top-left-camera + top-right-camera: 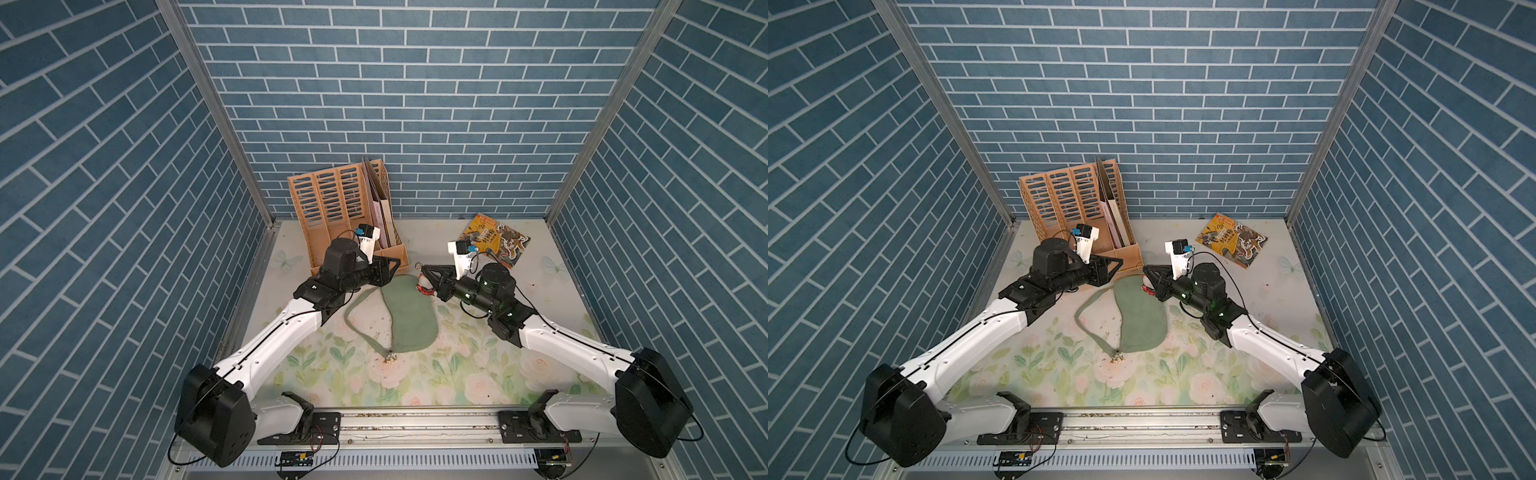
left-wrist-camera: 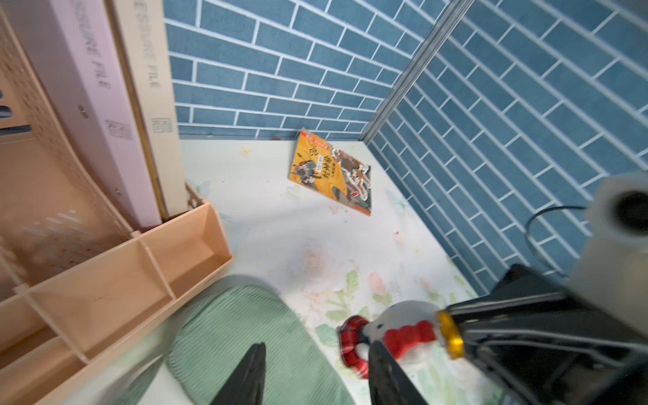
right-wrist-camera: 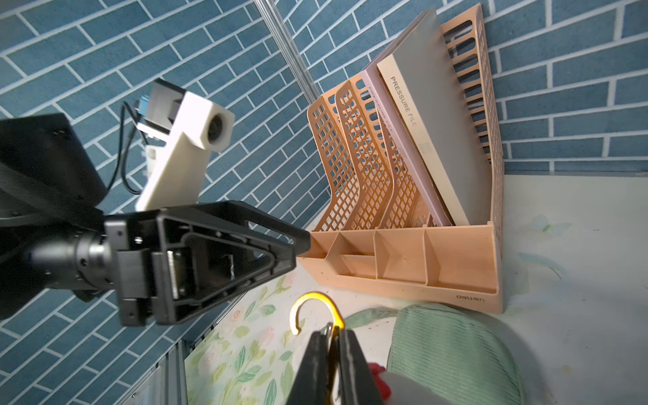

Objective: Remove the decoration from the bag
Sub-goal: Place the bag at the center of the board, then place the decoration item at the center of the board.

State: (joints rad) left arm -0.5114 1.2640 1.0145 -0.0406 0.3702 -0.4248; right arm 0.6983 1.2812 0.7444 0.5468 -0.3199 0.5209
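Your right claw (image 3: 331, 338) pinched shut on the gold clasp (image 3: 308, 301) of the decoration (image 2: 396, 333), clearest in the right wrist view, left claw (image 2: 315, 349) parted and empty in the left wrist view, decoration just beside the far end of the bag (image 1: 409, 316), floral tabletop (image 1: 457, 365), blue brick walls (image 1: 415, 104).

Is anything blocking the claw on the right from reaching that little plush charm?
Nothing visible does. The right gripper is shut on the gold clasp of the decoration, beside the bag. The left gripper is open, holding nothing.
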